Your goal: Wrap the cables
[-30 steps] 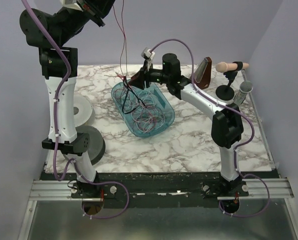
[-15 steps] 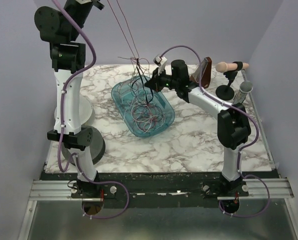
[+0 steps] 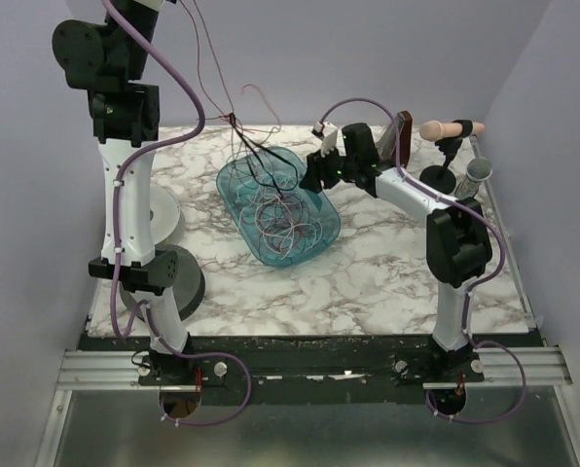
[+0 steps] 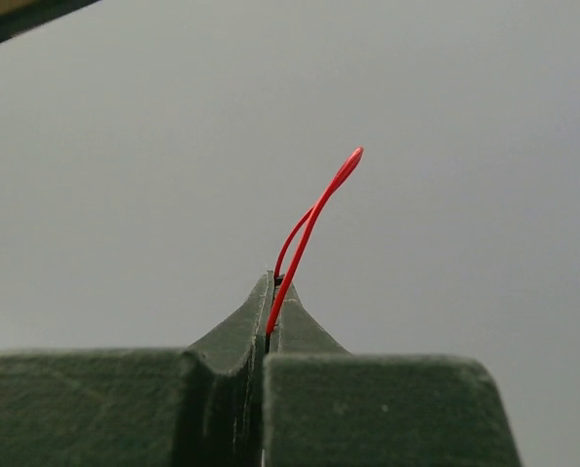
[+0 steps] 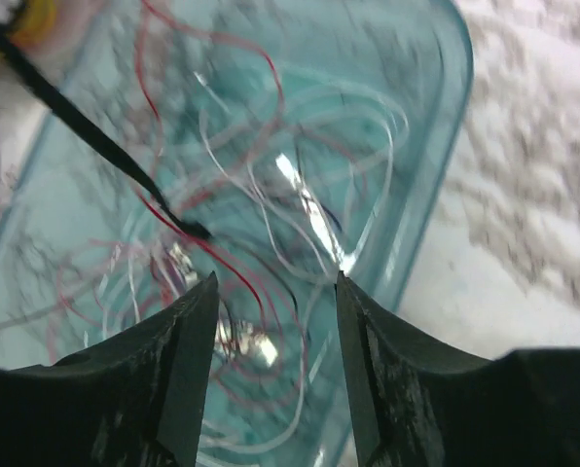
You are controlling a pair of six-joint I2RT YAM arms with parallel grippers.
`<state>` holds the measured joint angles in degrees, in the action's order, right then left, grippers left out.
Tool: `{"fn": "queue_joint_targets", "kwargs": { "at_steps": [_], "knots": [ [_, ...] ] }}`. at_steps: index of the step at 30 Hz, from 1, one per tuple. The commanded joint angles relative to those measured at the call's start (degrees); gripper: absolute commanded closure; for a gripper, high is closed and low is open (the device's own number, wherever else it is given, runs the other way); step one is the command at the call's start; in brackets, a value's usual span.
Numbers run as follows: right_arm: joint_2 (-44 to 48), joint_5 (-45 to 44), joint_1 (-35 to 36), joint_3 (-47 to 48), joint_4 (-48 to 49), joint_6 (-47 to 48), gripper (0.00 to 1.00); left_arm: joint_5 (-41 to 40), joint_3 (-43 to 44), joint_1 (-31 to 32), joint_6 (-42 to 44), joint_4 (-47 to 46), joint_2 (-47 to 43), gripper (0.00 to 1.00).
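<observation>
- Fingers of my left gripper point(image 4: 271, 292) were clamped on a red strand point(image 4: 314, 209), held high, probably to draw it taut out of the tangle.
- Most of the cables point(image 3: 282, 209) lay looped in the teal tub point(image 3: 331, 232), with a few strands rising leftward.
- My right gripper point(image 5: 275, 287) hovered over the tub, jaws apart and holding nothing.

**Layout: table centre**

Tub point(image 3: 324, 238) sits mid-table point(image 3: 368, 282), set toward the back. Cables point(image 3: 285, 219) lie looped inside it. Strands rise from its rear end to my left gripper point(image 4: 271, 300), high overhead. My right gripper point(image 5: 275, 287) hangs over the tub's right rear rim.
</observation>
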<state>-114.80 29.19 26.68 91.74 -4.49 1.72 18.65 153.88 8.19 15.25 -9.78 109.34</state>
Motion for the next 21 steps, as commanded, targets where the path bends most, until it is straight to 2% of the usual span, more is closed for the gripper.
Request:
{"fn": "queue_joint_targets", "kwargs": {
  "at_steps": [1, 7, 9, 11, 14, 17, 20, 21],
  "knots": [
    [3.25, -0.45, -1.28, -2.28, -8.16, 2.85, 0.39, 2.94, -0.68, -0.45, 3.39, 6.24, -6.15, 1.0],
    [10.99, 2.79, -1.28, 1.32, -9.13, 7.15, 0.36, 13.42, -8.07, -0.36, -3.37, 14.78, -8.27, 1.0],
    [12.66, 3.68, -1.1, 2.91, -8.96, 7.77, 0.33, 13.78, -8.51, -0.19, -3.99, 15.93, -7.91, 1.0],
    [14.95, 3.25, -0.14, 3.96, -7.56, 7.69, 0.22, 13.17, -9.48, 0.34, -3.56, 16.28, -8.26, 1.0],
    [18.64, 0.18, 3.89, 4.58, -4.92, 8.57, 0.2, 12.2, -9.83, 0.78, -3.38, 16.46, -8.0, 1.0],
    [20.93, -2.81, 8.47, 2.31, -1.23, 4.1, 0.2, 11.67, -9.83, 1.22, -3.03, 16.2, -7.83, 1.0],
    [21.81, -10.27, 12.51, -0.41, 1.14, -1.52, 0.22, 11.05, -9.92, 1.83, -2.76, 16.2, -7.56, 1.0],
    [21.82, -11.34, 13.39, -1.56, 2.89, -5.98, 0.23, 11.05, -9.92, 2.01, -2.76, 16.2, -7.47, 1.0]
  ]
}}
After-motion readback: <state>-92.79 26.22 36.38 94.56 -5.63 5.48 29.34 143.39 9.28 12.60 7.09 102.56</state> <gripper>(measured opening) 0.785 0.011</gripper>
